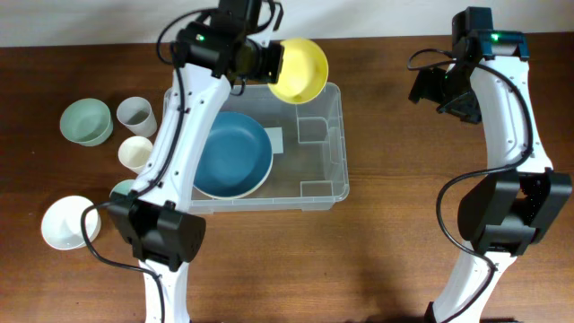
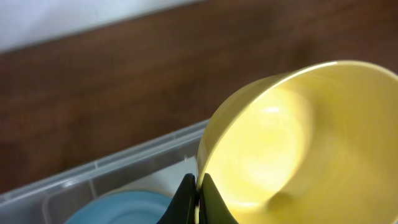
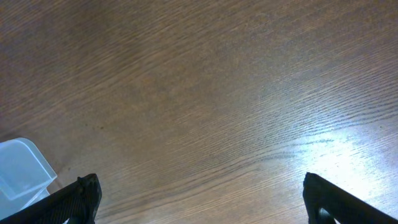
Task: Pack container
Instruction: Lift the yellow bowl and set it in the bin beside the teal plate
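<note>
1. pale green round bowl (image 1: 86, 121), white round bowl (image 1: 69, 222), grey-white cup (image 1: 135, 113), cream cup (image 1: 136, 152): loose on the brown wooden table (image 1: 404, 206), left of the bin, not yet packed. 1 further pale green piece beside the left arm is mostly hidden.

2. large clear plastic rectangular container (image 1: 316, 166): centre-left of the table, open on top. It holds 1 blue round dish (image 1: 235, 154) in its left half. The right half is bare, with moulded ribs.

3. left gripper (image 1: 273, 63): above the container's far rim. Its jaws are clamped on the wall of 1 yellow round bowl (image 1: 300, 69), 1 finger inside and 1 outside. The bowl is tilted and hangs over the far right corner.

4. right gripper (image 3: 202, 196): over bare table, well apart from the container. Its jaws are apart and hold nothing.

Step in hand (judged): setting the yellow bowl into the container.

Handling notes:
- Carry the bowl inward past the far rim before lowering.
- Level it so the base meets the floor first.
- Aim for the bare right half, or nest it squarely in the blue dish.
- Open the jaws only once the base is seated. A pinch on a thin rim lets the bowl swing, and an early release could tip it against the wall.
</note>
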